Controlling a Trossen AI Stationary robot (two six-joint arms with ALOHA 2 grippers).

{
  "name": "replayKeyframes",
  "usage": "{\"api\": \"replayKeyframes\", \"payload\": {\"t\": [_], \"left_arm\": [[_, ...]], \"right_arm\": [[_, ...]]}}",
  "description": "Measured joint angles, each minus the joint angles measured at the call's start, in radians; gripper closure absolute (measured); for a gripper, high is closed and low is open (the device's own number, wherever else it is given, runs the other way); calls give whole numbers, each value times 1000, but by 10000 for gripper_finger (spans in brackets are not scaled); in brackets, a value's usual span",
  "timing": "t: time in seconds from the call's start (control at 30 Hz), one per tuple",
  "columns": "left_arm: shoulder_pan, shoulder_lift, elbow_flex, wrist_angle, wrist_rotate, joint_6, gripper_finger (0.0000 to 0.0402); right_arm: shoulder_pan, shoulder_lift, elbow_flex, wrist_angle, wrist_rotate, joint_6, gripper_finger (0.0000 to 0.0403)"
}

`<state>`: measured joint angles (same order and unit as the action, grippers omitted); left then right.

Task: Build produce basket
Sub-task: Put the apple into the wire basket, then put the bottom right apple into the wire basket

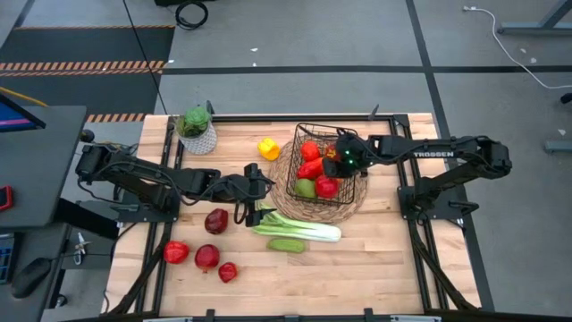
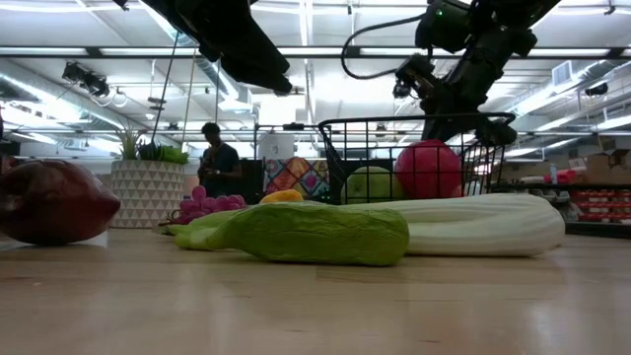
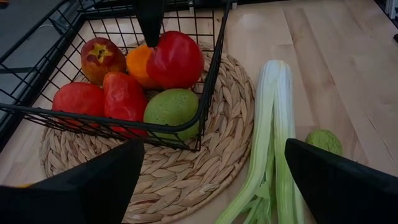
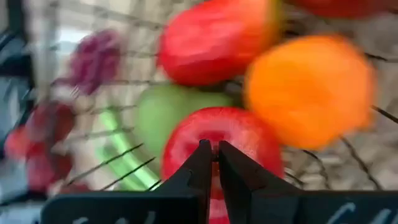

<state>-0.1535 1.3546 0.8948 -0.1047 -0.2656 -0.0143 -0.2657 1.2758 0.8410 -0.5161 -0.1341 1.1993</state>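
The basket (image 1: 328, 162) sits on a straw mat (image 1: 284, 183) at the table's 1 o'clock, holding red, green and orange produce. The right gripper (image 1: 344, 154) hangs over it, fingers together; the left gripper (image 1: 253, 202), fingers apart, hovers at its 9 o'clock near the leek (image 1: 299, 228).

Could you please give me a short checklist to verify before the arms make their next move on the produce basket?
1. Basket sits squarely on the woven mat: ok.
2. Right gripper holding the round red fruit by its top, fingers together above the basket's fruit: ok.
3. Left gripper open, ready to pick: ok.
4. Leek and cucumber lie free on the table: ok.
5. Room left in the basket for the leek: cannot tell.
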Motion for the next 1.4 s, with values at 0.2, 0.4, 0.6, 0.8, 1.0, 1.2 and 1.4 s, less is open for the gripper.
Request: {"api": "replayKeyframes", "payload": {"t": [0.2, 0.4, 0.6, 0.8, 1.0, 1.2, 1.4], "left_arm": [[0, 0, 0, 0, 0, 0, 5], [0, 0, 0, 0, 0, 0, 5], [0, 0, 0, 0, 0, 0, 5], [0, 0, 0, 0, 0, 0, 5], [0, 0, 0, 1, 0, 0, 5], [0, 0, 0, 1, 0, 0, 5], [0, 0, 0, 1, 0, 0, 5]], "right_arm": [[15, 0, 0, -60, 120, 117, 304], [16, 0, 33, -103, 115, 8, 118], [26, 0, 70, -105, 39, 51, 40], [59, -2, 72, -48, 18, 47, 130], [64, -2, 72, 102, -135, 46, 169], [101, -1, 72, 205, -136, 55, 171], [155, 0, 72, 212, -37, 1, 172]]}}
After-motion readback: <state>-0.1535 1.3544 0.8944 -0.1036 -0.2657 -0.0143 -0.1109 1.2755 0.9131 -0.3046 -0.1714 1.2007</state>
